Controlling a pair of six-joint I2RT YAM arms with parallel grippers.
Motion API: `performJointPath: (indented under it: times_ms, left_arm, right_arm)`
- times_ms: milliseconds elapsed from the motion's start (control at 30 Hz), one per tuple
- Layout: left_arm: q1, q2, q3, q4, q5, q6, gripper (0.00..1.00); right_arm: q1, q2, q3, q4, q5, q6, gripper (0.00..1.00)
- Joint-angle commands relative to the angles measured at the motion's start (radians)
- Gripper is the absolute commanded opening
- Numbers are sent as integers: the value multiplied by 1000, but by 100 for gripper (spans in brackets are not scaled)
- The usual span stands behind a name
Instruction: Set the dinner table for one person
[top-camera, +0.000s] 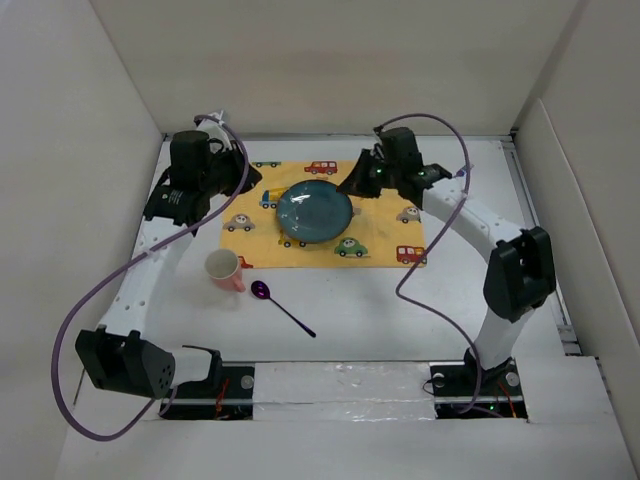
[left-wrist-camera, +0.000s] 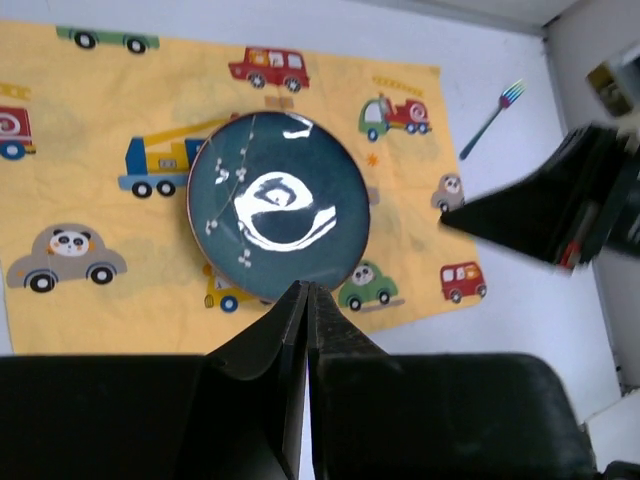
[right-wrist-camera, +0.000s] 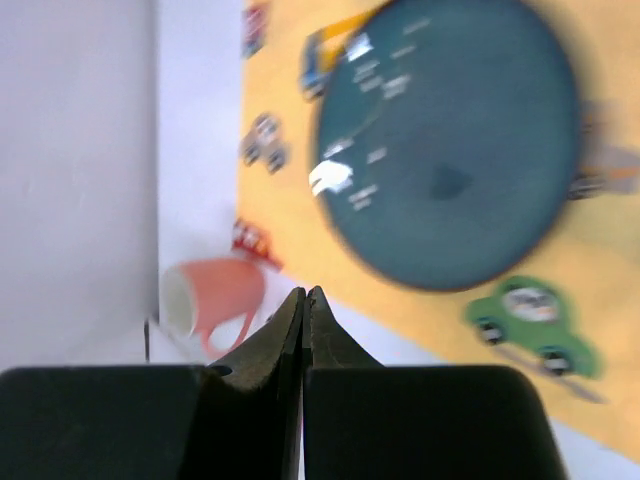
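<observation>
The dinner table (top-camera: 380, 310) is a white surface with a yellow car-print placemat (top-camera: 390, 225) at its far middle. A teal plate (top-camera: 315, 212) sits on the mat. A pink cup (top-camera: 224, 269) stands off the mat's near left corner, and a purple spoon (top-camera: 282, 306) lies beside it. My left gripper (top-camera: 250, 183) hovers shut and empty at the plate's left; its wrist view shows the plate (left-wrist-camera: 280, 205) beyond its tips (left-wrist-camera: 306, 288). My right gripper (top-camera: 352, 187) is shut and empty above the plate's right edge (right-wrist-camera: 450, 150). A fork (left-wrist-camera: 492, 118) lies right of the mat.
White walls enclose the table on the left, back and right. The right gripper's dark body (left-wrist-camera: 560, 210) shows at the right of the left wrist view. The cup (right-wrist-camera: 215, 295) appears blurred beyond the right gripper's tips (right-wrist-camera: 304, 293). Purple cables loop from both arms.
</observation>
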Motion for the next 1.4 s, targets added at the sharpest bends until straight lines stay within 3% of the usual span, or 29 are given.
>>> performJointPath:
  times_ms: [0,67,167,200,300,500,733,967,1067,1100,1167,1200,1233,1300,1367]
  left_arm:
    - [-1,-44,75,46,-24,-67,0]
    - [-1,-58,101,38,-82,-80,0]
    - [-1,-84,138,12,-163,-86,0]
    - [-1,-95,143,10,-179,-84,0]
    - [-1,-160,149,33,-219,-80,0]
    - [-11,-334,91,17,-335,-120,0]
    - [-21,-450,62,-45,-390,-155,0]
    - [-31,-475,102,-166,-434,-183,0]
    - [-50,-477,98,-195,-433,-180,0]
    - [-50,-477,97,-198,-435,-181,0]
    - [-50,-489,91,-206,-438,-180,0]
    - [-50,-490,89,-206,-438,-180,0]
    - [-50,-495,88,-210,-441,-178,0]
    - [-61,-495,92,-215,-456,-178,0]
    - [-61,-492,97,-218,-473,-172,0]
  right_arm:
    - [197,-55,25,30,-36,-91,0]
    - [319,-65,26,58,-13,-128,0]
    - [449,-50,31,84,56,-183,34]
    - [474,-39,35,84,73,-199,53]
    - [562,15,60,101,120,-249,69]
    - [675,163,129,176,243,-312,73]
    - [686,314,244,138,296,-332,73]
    - [740,450,384,104,403,-337,70]
    - [749,480,419,107,447,-328,61]
    - [749,497,434,105,460,-328,50]
    - [749,507,448,110,475,-315,40]
    - [749,517,468,99,486,-312,19]
    - [749,518,477,90,495,-300,11]
    - [749,504,476,95,529,-288,0]
    - [749,448,441,133,539,-279,0]
